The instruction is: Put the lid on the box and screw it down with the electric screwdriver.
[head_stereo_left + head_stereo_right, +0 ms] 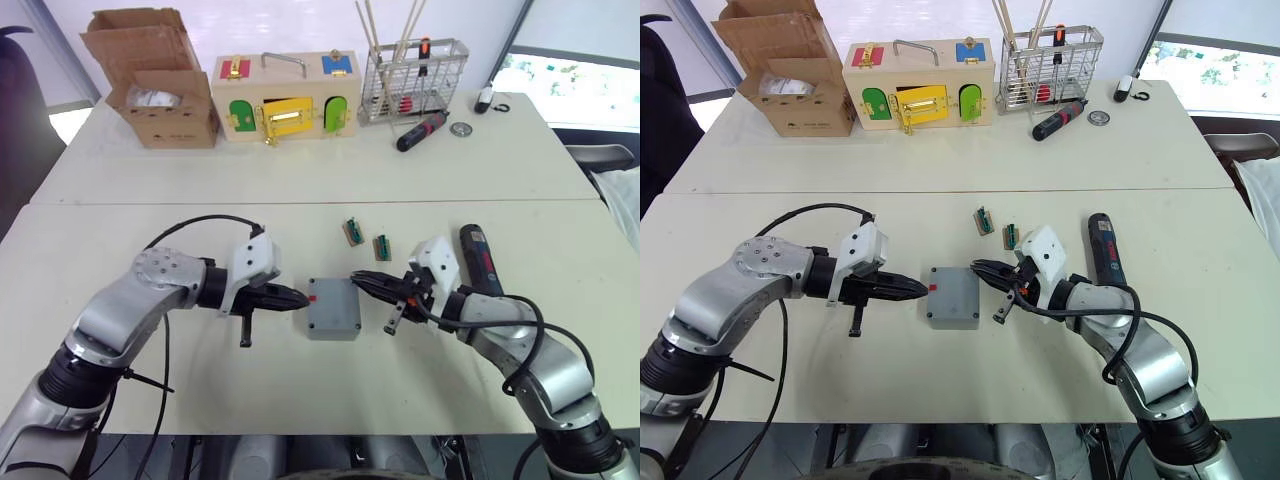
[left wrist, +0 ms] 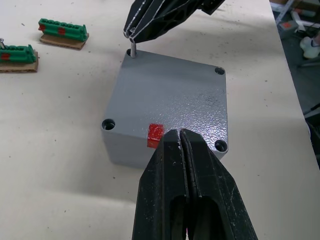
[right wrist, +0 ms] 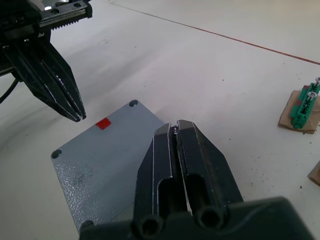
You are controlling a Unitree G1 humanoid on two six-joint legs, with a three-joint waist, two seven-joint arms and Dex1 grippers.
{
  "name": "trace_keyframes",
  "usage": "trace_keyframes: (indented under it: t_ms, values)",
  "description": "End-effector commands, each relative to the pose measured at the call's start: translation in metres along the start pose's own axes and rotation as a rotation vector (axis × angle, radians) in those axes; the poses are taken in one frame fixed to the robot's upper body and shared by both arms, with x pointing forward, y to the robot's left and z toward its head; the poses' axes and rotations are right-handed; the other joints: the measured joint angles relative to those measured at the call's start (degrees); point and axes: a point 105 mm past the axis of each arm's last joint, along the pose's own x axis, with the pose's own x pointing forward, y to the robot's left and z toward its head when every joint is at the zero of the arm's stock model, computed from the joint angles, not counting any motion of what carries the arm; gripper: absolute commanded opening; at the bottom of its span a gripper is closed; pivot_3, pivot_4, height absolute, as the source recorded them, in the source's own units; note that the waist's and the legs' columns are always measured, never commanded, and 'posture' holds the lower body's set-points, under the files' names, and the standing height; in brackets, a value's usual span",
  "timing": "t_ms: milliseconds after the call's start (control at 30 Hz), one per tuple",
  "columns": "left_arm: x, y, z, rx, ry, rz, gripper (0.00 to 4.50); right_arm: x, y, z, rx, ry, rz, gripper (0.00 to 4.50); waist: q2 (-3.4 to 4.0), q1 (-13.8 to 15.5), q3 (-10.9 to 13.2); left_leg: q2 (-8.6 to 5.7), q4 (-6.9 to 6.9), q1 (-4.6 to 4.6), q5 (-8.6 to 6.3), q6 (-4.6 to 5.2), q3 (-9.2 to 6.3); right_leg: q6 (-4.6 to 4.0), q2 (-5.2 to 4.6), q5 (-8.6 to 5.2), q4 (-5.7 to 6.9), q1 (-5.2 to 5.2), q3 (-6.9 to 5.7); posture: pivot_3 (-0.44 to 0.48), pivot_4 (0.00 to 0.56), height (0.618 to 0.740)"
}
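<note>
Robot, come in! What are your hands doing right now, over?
Left end effector shut, at the red-marked edge of the lid. Right end effector shut on a screw over a corner hole. Electric screwdriver lies unused.

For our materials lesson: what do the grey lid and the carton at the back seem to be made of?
The lid: probably moulded plastic or painted metal, with a matt, finely speckled grey surface and recessed corner screw holes. The carton: brown corrugated cardboard, dull, with bent flaps.

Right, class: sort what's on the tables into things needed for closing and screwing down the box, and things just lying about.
Needed:
flat grey plastic lid, already on the square grey box
long black electric screwdriver
small metal screw, held by the right gripper

Lying about:
brown cardboard carton
wooden box with coloured doors
wire basket
</note>
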Motion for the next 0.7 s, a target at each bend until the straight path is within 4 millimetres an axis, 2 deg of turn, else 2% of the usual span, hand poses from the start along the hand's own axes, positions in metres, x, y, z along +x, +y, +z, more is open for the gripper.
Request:
trace_keyframes:
  t_ms: [33,700]
  values:
    - [-0.0011,-0.0022,0.0072,0.030,-0.016,0.001,0.00,-0.0021,-0.0005,0.0071,-0.004,-0.025,0.001,0.02,0.00,0.0,0.0,0.00,0.00,0.00,0.00,0.00,0.00,0.00,0.00,0.00,0.00,0.00,0.00,0.000,0.150,0.740]
    - [0.0028,-0.0019,0.0077,0.029,-0.029,0.002,0.00,-0.0024,-0.0013,-0.0004,-0.013,0.010,-0.003,0.02,0.00,0.0,0.0,0.00,0.00,0.00,0.00,0.00,0.00,0.00,0.00,0.00,0.00,0.00,0.00,0.000,0.150,0.740]
